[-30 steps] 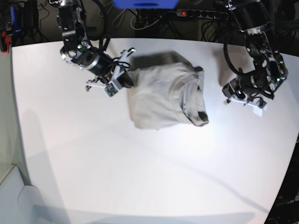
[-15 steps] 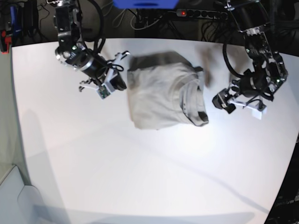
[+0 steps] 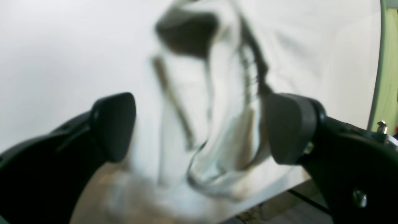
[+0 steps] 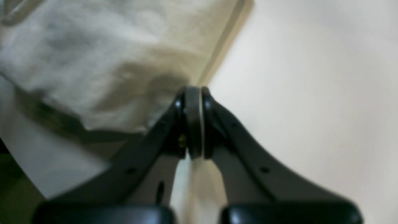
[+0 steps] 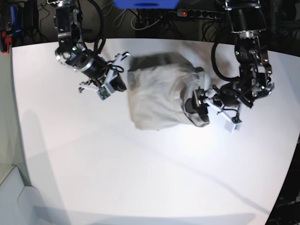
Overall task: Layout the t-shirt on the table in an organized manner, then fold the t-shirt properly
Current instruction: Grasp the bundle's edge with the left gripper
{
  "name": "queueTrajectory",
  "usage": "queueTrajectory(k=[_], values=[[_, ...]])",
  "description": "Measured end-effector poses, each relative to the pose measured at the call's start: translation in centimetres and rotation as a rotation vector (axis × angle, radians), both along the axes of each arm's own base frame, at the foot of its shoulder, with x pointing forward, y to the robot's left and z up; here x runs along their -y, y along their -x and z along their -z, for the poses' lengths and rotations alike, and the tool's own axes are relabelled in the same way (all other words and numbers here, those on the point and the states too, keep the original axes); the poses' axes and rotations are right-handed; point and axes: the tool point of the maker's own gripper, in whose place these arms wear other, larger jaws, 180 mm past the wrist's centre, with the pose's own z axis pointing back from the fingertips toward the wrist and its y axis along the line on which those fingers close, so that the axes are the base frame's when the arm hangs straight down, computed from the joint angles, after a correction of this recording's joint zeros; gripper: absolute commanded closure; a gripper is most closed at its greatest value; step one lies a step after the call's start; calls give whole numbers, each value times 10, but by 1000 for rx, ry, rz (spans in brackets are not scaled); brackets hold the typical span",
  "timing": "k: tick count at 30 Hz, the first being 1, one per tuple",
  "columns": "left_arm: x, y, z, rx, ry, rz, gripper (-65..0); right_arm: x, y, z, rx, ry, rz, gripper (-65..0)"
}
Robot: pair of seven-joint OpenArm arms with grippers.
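- We see the t-shirt point(image 5: 161, 96) as a compact, partly folded bundle on the bench point(image 5: 140, 178), its collar end turned toward the left pincer point(image 5: 196, 105).
- The left pincer stands released, fingers spread wide, right at that collar edge; in the left wrist view the blurred ribbed collar point(image 3: 217, 137) lies straight ahead between the fingers, so this arm seems best placed for the next grasp.
- The bundle's long axis seems to run across the line between the two pincers, though wrinkles make that uncertain.
- The right pincer point(image 5: 116, 80) is clenched on nothing, just beside the shirt's opposite edge; its wrist view shows cloth ahead and to the left of the tips.
- Beyond the shirt we find only bare bench near either pincer; cables and a power strip point(image 5: 201, 14) lie well behind, and nothing blocks the approach.
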Motion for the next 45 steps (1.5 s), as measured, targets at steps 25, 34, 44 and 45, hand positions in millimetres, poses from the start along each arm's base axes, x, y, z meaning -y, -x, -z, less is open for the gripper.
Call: queueTrajectory(k=[25,34,44,45], values=[[58,12,51,-92,67,101,-223,6,-5,-2,13,17,-3,0],[69,9,62,-157,136,102,0,11,-10,-5,23,18,9,0],[71,-26,55,-38,-340,443,-4,97,-34,-28,96,86,231,0],[74,-30,53,-7,-422,498,-4,103,-35,-33,111,94,243,0]])
